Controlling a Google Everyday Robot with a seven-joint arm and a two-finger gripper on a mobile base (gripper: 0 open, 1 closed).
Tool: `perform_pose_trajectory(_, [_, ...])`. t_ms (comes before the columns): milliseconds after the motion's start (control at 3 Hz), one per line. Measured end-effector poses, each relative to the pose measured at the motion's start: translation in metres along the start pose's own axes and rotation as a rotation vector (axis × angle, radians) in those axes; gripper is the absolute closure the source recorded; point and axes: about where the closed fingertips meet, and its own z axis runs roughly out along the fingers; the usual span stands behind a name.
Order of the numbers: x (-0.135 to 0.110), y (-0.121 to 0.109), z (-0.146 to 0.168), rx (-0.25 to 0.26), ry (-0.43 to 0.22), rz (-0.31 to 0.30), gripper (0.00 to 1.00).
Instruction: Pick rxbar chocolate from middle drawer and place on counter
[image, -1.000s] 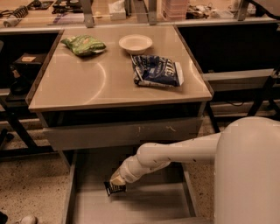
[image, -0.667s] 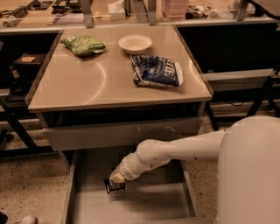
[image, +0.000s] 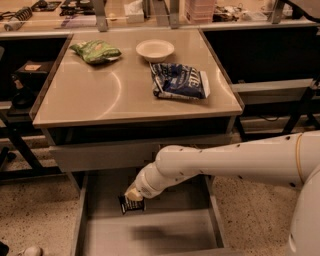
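Green bag (image: 96, 51), bowl (image: 155, 50) (white), blue-white bag (image: 179, 81)

We see the arm (image: 235, 161) come in from the right and angle down into the open middle drawer (image: 195, 227). The gripper (image: 133, 196) is rising well above the drawer's bottom, directly over the rxbar chocolate (image: 131, 205) and touching its top edge. The bar is off the drawer bottom. On the counter (image: 95, 100): green bag (image: 96, 51) back left, white bowl (image: 155, 50) back centre, blue-white bag (image: 179, 81) right.
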Motion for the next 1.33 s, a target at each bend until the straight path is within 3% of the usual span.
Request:
perform_pose_trajectory(667, [-0.013, 0.0, -0.016, 0.009, -0.017, 0.008, 1.0])
perform_pose_trajectory(1333, [-0.066, 0.011, -0.086, 0.043, -0.047, -0.018, 1.0])
